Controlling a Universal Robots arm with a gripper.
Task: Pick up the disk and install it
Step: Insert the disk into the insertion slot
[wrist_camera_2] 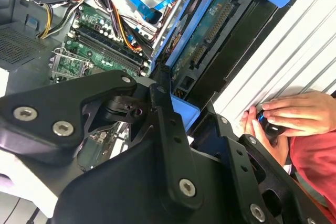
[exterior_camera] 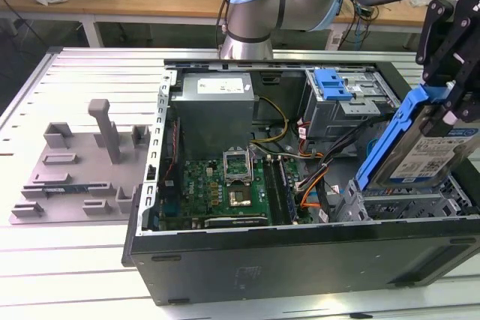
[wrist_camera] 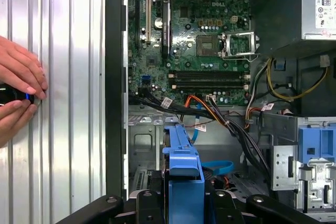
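Arm: grey with blue joint caps, reaching over the open computer case from the far side in the exterior view.
Gripper: black, clenched on the upper end of the disk, fingers bearing on its blue frame.
Disk position: off the table, steeply tilted, label side facing the exterior view's camera, over the metal drive cage in the case corner at that view's right. Whether it touches the cage, I cannot tell.
Disk, second wrist view: green circuit-board underside faces the camera.
Disk, first wrist view: blue frame edge stands up from the gripper.
Case interior: green motherboard, grey power-supply box, blue clip on the far bay.
Table: slotted aluminium, with a grey fixture plate beside the case.
Person: hands rest on the table, holding a small dark device.
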